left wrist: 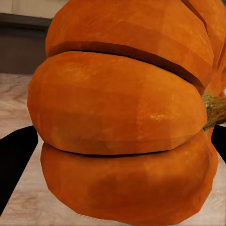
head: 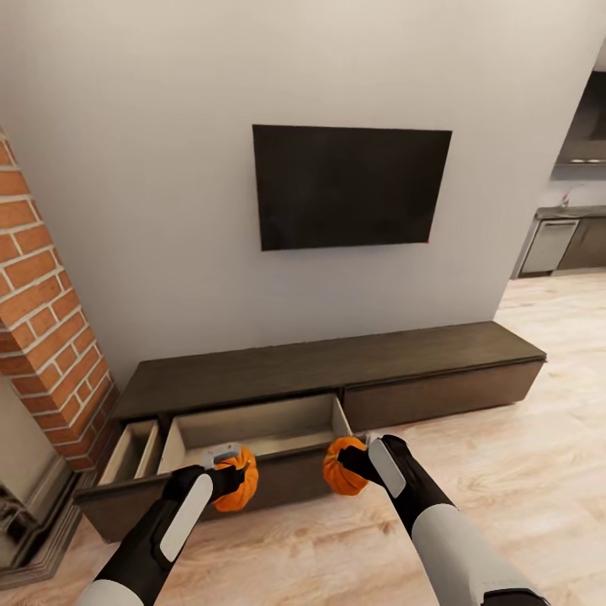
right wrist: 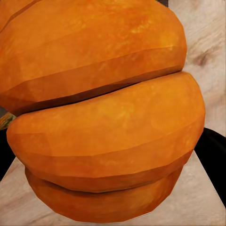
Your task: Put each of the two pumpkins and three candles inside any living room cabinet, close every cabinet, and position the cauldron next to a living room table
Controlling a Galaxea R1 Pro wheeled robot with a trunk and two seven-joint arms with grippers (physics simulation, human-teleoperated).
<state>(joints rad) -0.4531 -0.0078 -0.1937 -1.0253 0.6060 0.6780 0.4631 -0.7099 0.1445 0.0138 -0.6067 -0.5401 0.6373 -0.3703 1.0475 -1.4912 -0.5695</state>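
Head view: the robot faces a long low dark-brown cabinet (head: 337,366) set against a pale wall, with a black TV (head: 351,186) mounted above it. 2 drawers are pulled out at the cabinet's left end: a narrow drawer (head: 133,452) beside the brick column (head: 42,320), and a wide drawer (head: 257,425) next to it. Both have pale wood insides. The drawer front to the right of the wide one is flush with the cabinet.

Left pincer (head: 229,476): clamped around the left pumpkin (head: 238,481), held at the front edge of the wide drawer, in front of its dark front panel. In the left wrist view this pumpkin (left wrist: 122,117) sits close to the lens, ribs running across, a brownish stem stub (left wrist: 215,110) at one side, a black finger (left wrist: 16,160) showing beside it.

Right pincer (head: 358,465): clamped around the right pumpkin (head: 343,467), held near the wide drawer's right front corner, over the light wood floor (head: 522,454). In the right wrist view this pumpkin (right wrist: 103,117) is just as close to the lens, with wood floor behind it and a dark finger (right wrist: 214,160) at the edge.

The 2 pumpkins are level with each other and well apart. Neither is inside a drawer. Grey kitchen units (head: 555,244) show at far right.
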